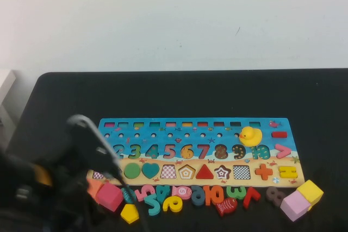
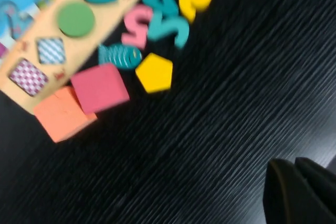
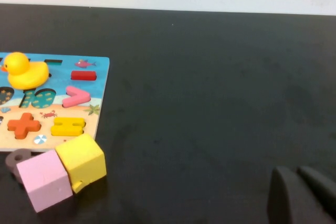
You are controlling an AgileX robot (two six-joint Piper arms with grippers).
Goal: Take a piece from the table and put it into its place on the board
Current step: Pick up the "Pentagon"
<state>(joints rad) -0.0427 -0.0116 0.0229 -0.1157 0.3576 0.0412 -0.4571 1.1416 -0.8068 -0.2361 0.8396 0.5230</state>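
The blue and tan puzzle board (image 1: 217, 134) lies mid-table with shapes seated in it. Loose pieces line its front edge: a yellow pentagon (image 1: 129, 213), a teal number (image 1: 154, 205), a yellow 9 (image 1: 173, 203), a red fish (image 1: 225, 206) and a brown 8 (image 1: 273, 195). My left arm (image 1: 81, 150) hangs over the board's front left corner. My left gripper (image 2: 295, 182) is shut and empty above bare table. My right gripper (image 3: 302, 182) is shut and empty, off to the right of the board (image 3: 97, 103).
A yellow duck (image 1: 250, 136) sits on the board. A pink cube (image 1: 110, 196) and an orange cube (image 1: 95, 187) stand at the front left corner. A pink block (image 1: 295, 205) and a yellow block (image 1: 310, 191) stand at the front right. The black table (image 1: 315, 112) is bare on the right.
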